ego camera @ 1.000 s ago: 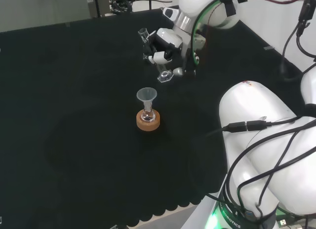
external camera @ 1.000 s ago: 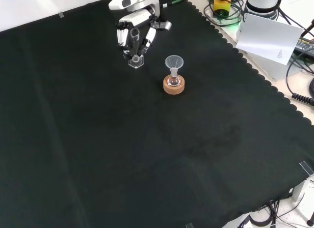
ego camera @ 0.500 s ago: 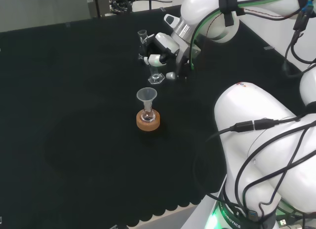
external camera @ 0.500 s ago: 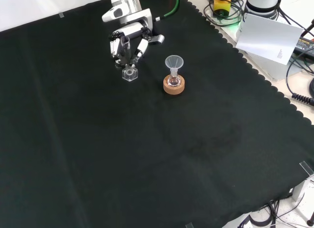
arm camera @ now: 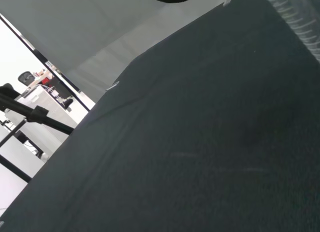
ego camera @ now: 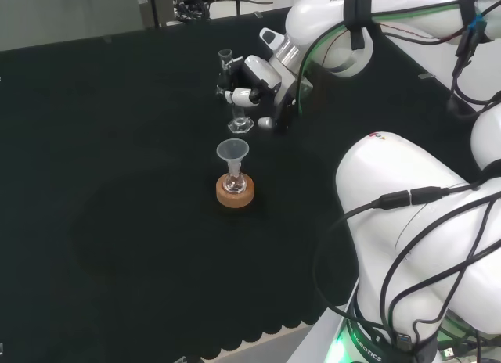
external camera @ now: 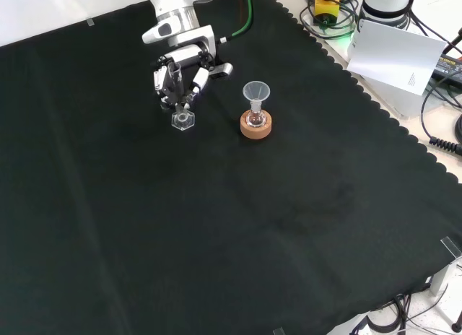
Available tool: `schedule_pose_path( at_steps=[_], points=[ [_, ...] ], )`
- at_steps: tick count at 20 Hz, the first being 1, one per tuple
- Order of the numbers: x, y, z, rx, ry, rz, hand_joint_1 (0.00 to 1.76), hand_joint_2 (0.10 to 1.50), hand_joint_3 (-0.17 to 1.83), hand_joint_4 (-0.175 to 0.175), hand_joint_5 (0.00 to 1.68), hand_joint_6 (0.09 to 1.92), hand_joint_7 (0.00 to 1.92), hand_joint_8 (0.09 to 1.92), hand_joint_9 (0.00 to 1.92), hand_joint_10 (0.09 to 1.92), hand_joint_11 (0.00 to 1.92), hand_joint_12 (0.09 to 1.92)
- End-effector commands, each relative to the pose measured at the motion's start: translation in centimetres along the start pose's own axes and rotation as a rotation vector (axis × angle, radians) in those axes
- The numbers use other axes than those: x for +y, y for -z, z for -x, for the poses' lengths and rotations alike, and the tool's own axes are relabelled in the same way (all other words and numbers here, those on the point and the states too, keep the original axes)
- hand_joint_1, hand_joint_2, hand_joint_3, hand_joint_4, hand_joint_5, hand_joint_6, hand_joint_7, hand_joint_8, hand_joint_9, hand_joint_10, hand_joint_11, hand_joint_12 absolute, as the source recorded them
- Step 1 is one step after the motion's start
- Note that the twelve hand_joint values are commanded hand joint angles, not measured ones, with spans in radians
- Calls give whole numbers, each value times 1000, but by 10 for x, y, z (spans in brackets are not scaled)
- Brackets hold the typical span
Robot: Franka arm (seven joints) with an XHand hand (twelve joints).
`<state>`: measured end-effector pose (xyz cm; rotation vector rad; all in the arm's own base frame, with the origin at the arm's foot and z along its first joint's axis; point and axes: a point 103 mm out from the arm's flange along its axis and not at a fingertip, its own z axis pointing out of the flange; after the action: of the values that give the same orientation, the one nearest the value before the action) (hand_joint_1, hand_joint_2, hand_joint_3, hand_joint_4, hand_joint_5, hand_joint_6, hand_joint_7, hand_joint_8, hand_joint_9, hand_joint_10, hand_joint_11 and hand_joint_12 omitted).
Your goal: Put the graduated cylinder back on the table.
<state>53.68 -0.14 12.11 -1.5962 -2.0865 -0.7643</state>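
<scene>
A clear graduated cylinder [ego camera: 233, 94] with a hexagonal foot [external camera: 183, 120] is held nearly upright, its foot at or just above the black cloth; which, I cannot tell. The hand [ego camera: 254, 83] is curled round its tube from the right in the head view. In the front view the hand [external camera: 180, 68] comes down from the top over the cylinder. A blurred ribbed strip of the cylinder [arm camera: 300, 22] crosses a corner of the wrist view.
A small flask with a clear funnel [ego camera: 232, 152] in its neck sits on a cork ring [ego camera: 234, 192], in front of the cylinder in the head view. In the front view the cork ring [external camera: 256, 125] lies to the cylinder's right. Black cloth [arm camera: 200, 142] stretches all around.
The hand has carried the cylinder left and lower in both views, and turned it from tilted to nearly upright, bringing its foot down toward the cloth.
</scene>
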Motion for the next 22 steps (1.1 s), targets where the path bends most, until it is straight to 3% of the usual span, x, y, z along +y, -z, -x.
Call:
schedule_pose_path(
  at_steps=[1,14,19,22],
  points=[
    [6,-15,10,24,11,19,1149,1144,-17,-175,954,1066,1213,268,1409,87,1273,699],
    [10,-32,16,67,8,29,1143,1157,-19,-175,930,1098,1132,323,1366,87,1234,745],
    [9,-32,15,78,15,15,1128,1177,-4,-174,874,1171,974,523,1317,87,1180,808],
    [5,-32,16,88,18,-9,1104,1194,1,-145,832,1226,835,623,1250,87,1054,918]
  ],
)
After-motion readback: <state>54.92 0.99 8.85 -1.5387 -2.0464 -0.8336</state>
